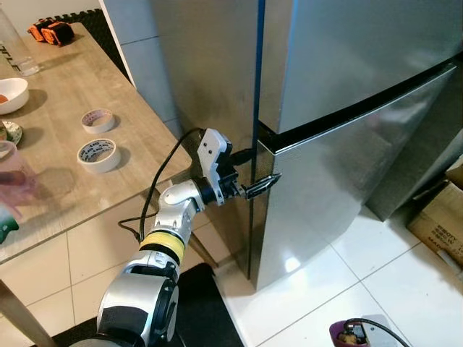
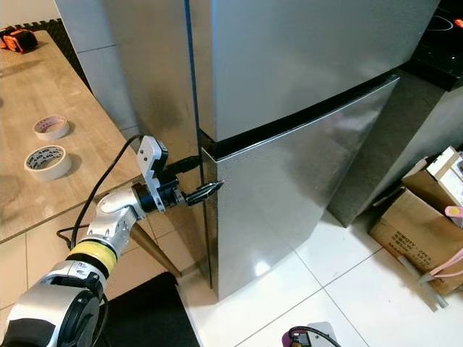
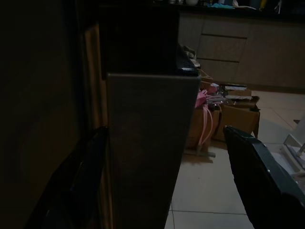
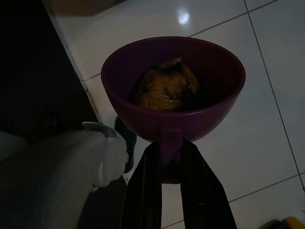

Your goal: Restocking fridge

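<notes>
White floor tiles [image 1: 405, 275] run under a wooden table [image 1: 65, 166], where two tape rolls [image 1: 99, 154] lie left of the left claw [image 1: 262, 185]. That claw is spread, its fingers straddling the lower fridge door [image 1: 340, 188] edge. Further right, the right claw [image 4: 170, 157] is clenched on a purple bowl [image 4: 174, 90] holding brownish food [image 4: 167, 88]. Restocking has barely begun: the door looks closed, and the bowl is not yet inside.
</notes>
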Robot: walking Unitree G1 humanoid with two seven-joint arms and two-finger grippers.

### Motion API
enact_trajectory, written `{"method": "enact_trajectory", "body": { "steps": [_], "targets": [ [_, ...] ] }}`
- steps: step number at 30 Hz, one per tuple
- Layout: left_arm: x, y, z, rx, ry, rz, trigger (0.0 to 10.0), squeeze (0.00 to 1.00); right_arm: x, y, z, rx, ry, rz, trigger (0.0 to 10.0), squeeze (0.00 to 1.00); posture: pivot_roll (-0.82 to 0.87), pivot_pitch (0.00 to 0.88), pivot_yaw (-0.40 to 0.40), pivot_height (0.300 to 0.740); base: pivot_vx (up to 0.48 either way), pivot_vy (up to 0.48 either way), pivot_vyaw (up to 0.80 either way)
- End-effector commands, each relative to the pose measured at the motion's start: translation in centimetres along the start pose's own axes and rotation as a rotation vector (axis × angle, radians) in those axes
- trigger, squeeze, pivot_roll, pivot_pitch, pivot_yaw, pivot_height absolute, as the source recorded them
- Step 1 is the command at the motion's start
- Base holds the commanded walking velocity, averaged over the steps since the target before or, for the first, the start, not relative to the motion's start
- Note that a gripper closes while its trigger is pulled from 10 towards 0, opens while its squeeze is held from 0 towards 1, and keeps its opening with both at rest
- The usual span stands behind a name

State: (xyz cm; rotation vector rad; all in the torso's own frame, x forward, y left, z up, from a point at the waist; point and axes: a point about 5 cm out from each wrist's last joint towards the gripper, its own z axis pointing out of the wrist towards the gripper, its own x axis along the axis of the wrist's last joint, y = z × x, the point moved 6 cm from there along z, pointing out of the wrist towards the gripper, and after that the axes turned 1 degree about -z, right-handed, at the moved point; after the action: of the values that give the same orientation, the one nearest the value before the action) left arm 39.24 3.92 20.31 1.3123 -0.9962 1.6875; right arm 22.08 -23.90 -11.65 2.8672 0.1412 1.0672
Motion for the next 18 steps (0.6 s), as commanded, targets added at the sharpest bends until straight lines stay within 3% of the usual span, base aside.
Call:
{"method": "enact_trajectory", "body": {
  "steps": [1,10,18],
  "targets": [
    [-2.1,4.0,1.8,-0.196,-0.055,-0.038,10.0,0.00,-0.6,0.0,-0.2,-0.008,-0.005,0.021,10.0,0.00,-0.12,0.150,0.046,0.740,0.000,0.000,0.00],
    [-1.8,5.2,2.2,-0.243,-0.024,-0.048,10.0,0.00,-0.2,0.1,-0.1,-0.017,0.006,0.035,10.0,0.00,-0.12,0.160,0.052,0.740,0.000,0.000,0.00],
    [-1.2,4.7,2.3,-0.201,-0.013,-0.015,10.0,0.00,-0.2,0.0,-0.1,-0.015,0.004,0.036,10.0,0.00,-0.11,0.147,0.049,0.740,0.000,0.000,0.00]
  ]
}}
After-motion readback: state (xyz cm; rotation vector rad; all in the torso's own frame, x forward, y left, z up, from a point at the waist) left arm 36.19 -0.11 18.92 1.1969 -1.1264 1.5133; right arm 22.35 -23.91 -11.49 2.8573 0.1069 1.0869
